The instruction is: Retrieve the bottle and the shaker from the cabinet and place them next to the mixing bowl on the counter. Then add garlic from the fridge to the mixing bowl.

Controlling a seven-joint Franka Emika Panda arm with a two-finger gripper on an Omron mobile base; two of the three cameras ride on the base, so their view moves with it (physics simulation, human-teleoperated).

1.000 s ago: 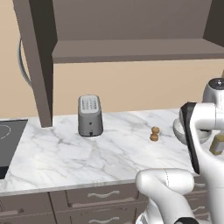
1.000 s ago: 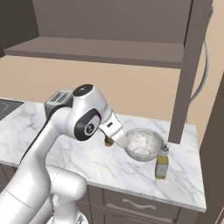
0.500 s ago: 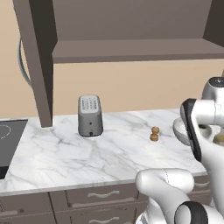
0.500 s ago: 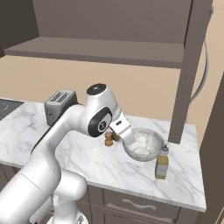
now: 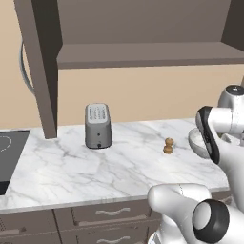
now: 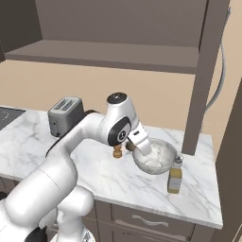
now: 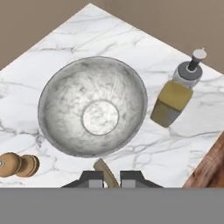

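The mixing bowl (image 7: 57,92) stands empty on the counter (image 7: 100,26), its rim just ahead of my fingertips. My gripper (image 7: 108,177) is shut on a small tan piece, the garlic (image 7: 104,169), above the bowl's near rim. In the right base view the gripper (image 6: 142,146) hangs over the left edge of the bowl (image 6: 158,163). The brown shaker (image 6: 117,151) stands just left of the bowl, and the bottle (image 6: 175,176) of yellowish liquid just right of it. The shaker (image 7: 17,164) and bottle (image 7: 175,98) flank the bowl. The cabinet (image 6: 104,52) hangs above with a bare shelf.
A grey toaster (image 5: 98,126) stands at the back left of the counter (image 5: 71,167), with a dark cooktop (image 5: 9,152) at the far left. An open cabinet door hangs above the counter. Brown drawers (image 5: 109,214) run below.
My arm has swung right, carrying the shut gripper from beside the shaker to over the bowl's near rim. Bowl, bottle and shaker have stayed put.
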